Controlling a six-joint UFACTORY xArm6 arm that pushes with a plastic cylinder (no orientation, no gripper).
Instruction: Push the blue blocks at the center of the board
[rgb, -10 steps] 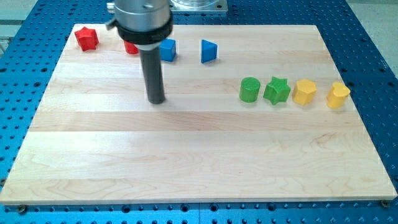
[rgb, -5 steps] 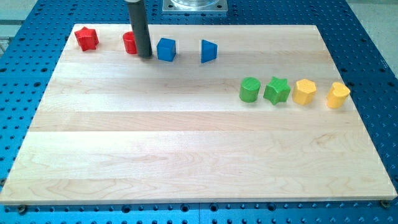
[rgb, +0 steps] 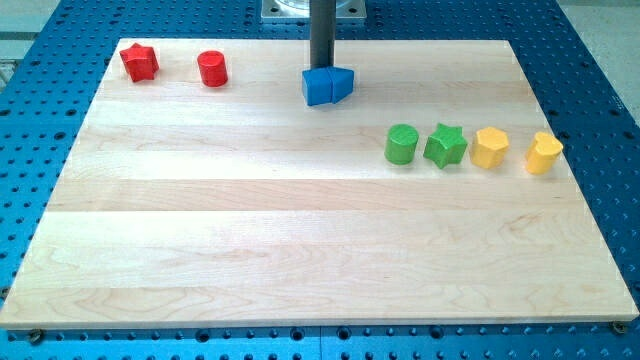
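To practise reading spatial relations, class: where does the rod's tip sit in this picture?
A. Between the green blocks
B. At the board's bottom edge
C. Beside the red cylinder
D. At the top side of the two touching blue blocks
D: my tip sits just above the blue cube and the blue wedge-like block, which touch each other.

you've got my tip (rgb: 322, 69) touching the top side of two touching blocks (rgb: 327, 86), upper-middle of the board (rgb: 300, 230).

My tip (rgb: 322, 69) is hidden behind the touching blue blocks (rgb: 327, 86); the rod's upper end is cut off.
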